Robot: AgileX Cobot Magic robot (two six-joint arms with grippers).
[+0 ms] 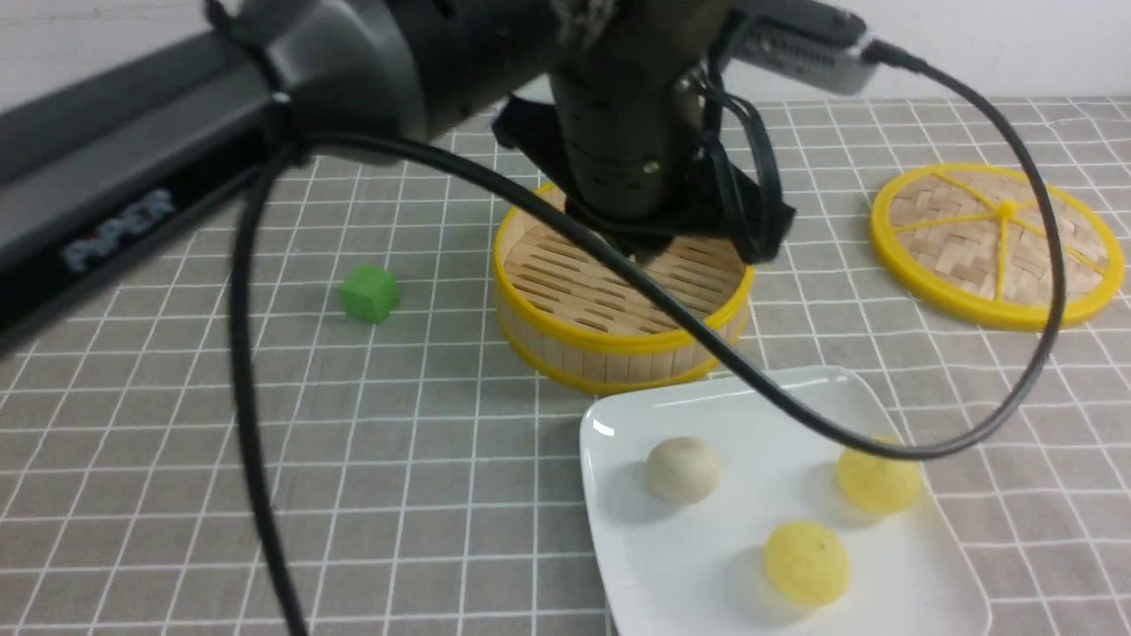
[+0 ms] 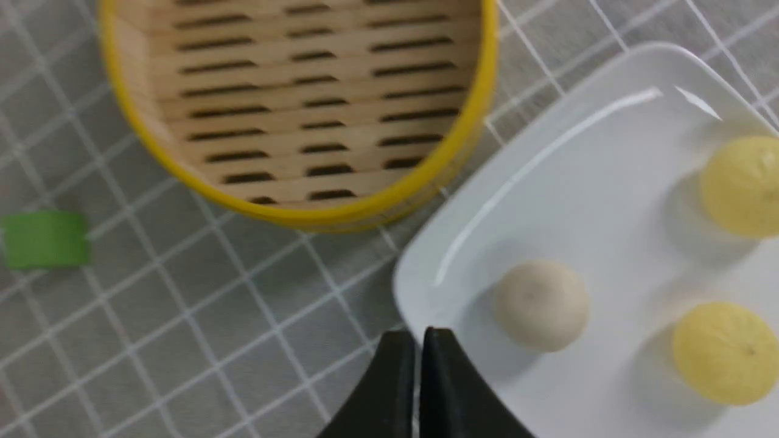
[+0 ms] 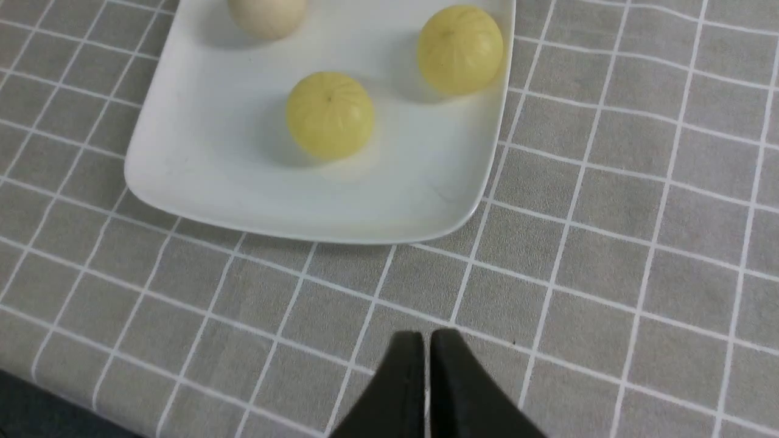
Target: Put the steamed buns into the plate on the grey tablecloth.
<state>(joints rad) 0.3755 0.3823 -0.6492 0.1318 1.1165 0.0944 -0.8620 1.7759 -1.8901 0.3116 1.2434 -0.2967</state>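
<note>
Steamed buns point(image 1: 682, 470) on glossy white plate point(image 1: 707, 548), beige one at ten o'clock, two ribbed pale yellow at two and six, left pincer point(image 2: 419, 334) and right pincer point(image 3: 427, 334) pressed together

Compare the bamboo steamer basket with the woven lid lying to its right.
The steamer basket stands tall on upright slatted walls; the lid lies flat and low. The basket's floor is straight slats with dark slots; the lid's face is a herringbone weave crossed by yellow spokes. The basket sits just behind the white plate; the lid lies apart, farther right. Both are round, pale bamboo, yellow-rimmed, on the grey tablecloth.
</note>
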